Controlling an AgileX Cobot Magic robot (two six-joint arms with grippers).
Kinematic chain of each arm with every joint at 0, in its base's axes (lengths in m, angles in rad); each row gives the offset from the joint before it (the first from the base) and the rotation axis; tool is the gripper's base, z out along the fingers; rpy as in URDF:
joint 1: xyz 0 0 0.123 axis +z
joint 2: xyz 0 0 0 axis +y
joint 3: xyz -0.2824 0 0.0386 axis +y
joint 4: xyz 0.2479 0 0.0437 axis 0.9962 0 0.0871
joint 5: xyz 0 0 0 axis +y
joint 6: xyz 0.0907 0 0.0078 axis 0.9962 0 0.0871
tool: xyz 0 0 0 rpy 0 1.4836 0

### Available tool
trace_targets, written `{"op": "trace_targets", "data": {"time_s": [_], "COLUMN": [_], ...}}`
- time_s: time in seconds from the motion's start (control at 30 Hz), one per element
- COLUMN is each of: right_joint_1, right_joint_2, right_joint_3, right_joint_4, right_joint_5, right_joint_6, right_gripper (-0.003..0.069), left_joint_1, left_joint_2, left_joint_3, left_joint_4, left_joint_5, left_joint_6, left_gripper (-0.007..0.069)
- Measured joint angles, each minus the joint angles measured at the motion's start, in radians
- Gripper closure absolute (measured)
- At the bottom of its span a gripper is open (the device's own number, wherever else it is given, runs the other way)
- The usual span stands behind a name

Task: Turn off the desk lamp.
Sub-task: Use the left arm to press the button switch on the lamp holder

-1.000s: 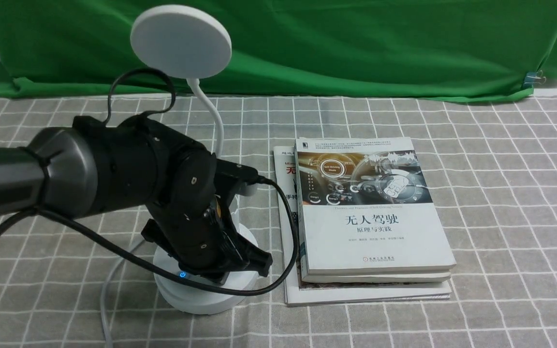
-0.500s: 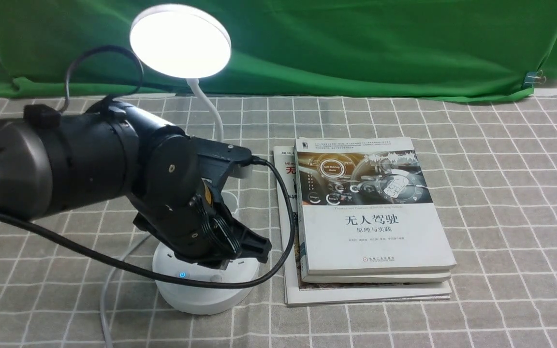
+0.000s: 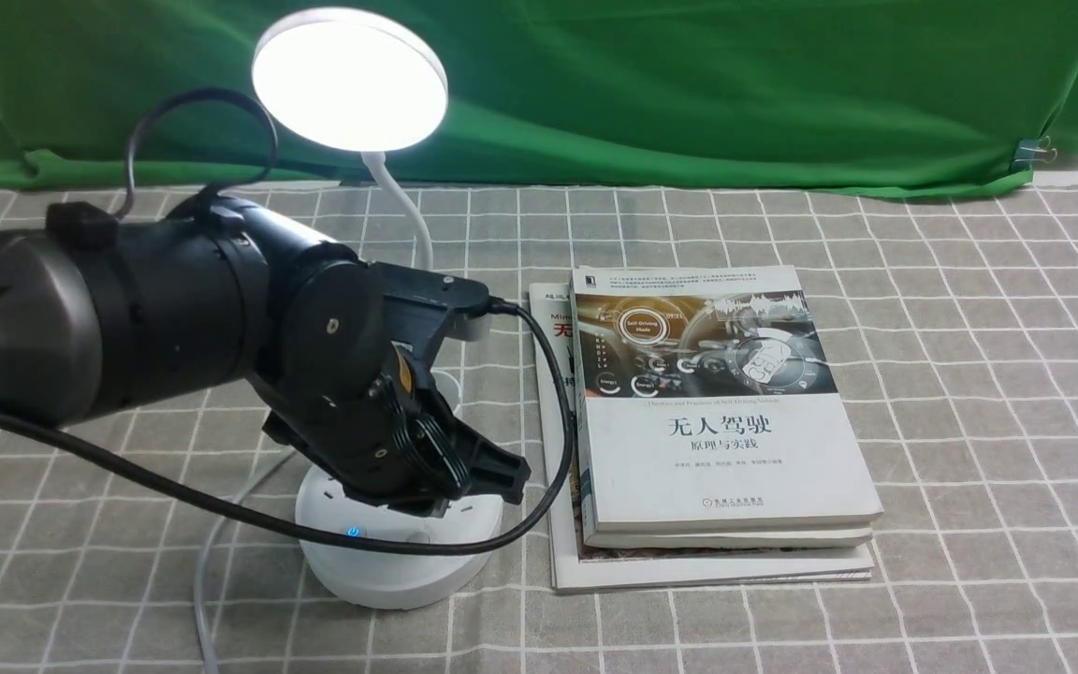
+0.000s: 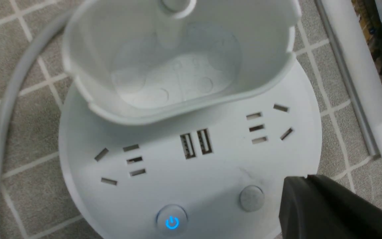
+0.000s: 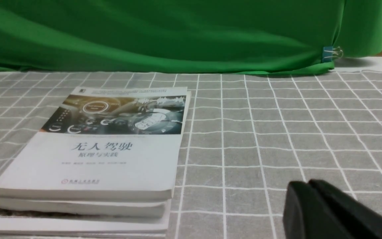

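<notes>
Front view: white desk lamp with round disc head point(image 3: 350, 82) stands on grey tablecloth with white grid point(image 3: 997, 421), left of stacked paperback books point(image 3: 721, 412); head is lit, bright white. Black left gripper point(image 3: 427, 510) is above lamp base, hiding part of it.

Left wrist view gives lamp base up close: sockets, two USB ports point(image 4: 196, 143), blue-lit power button point(image 4: 172, 220), plain round grey button point(image 4: 251, 198), translucent cup holder point(image 4: 177, 66). Lamp head is outside this view.

Right wrist view alone shows dark part of right gripper point(image 5: 323, 209). Left pincer is pressed together, right one nearly so.
</notes>
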Motion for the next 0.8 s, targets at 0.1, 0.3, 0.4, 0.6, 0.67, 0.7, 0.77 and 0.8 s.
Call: {"op": "trace_targets", "data": {"time_s": [0.1,0.3,0.4,0.6,0.67,0.7,0.77,0.8], "right_joint_1": [0.0,0.0,0.0,0.0,0.0,0.0,0.0,0.0], "right_joint_2": [0.0,0.0,0.0,0.0,0.0,0.0,0.0,0.0], "right_joint_3": [0.0,0.0,0.0,0.0,0.0,0.0,0.0,0.0], "right_joint_4": [0.0,0.0,0.0,0.0,0.0,0.0,0.0,0.0], "right_joint_5": [0.0,0.0,0.0,0.0,-0.001,-0.001,-0.001,0.0], "right_joint_6": [0.0,0.0,0.0,0.0,0.0,0.0,0.0,0.0], "right_gripper": [0.0622,0.0622,0.0622,0.0622,0.0622,0.0622,0.0622,0.0622], "left_joint_1": [0.0,0.0,0.0,0.0,0.0,0.0,0.0,0.0], "left_joint_2": [0.021,0.079,0.1,0.102,0.085,0.075,0.06,0.037], "left_joint_3": [0.0,0.0,-0.005,-0.011,-0.009,-0.006,-0.003,0.0], "left_joint_4": [0.0,0.0,0.0,0.0,0.0,0.0,0.0,0.0], "left_joint_5": [0.0,0.0,0.006,0.019,0.038,0.043,0.046,0.046], "left_joint_6": [0.0,0.0,0.0,0.001,0.004,0.004,0.004,0.004], "left_gripper": [0.0624,0.0624,0.0624,0.0624,0.0624,0.0624,0.0624,0.0624]}}
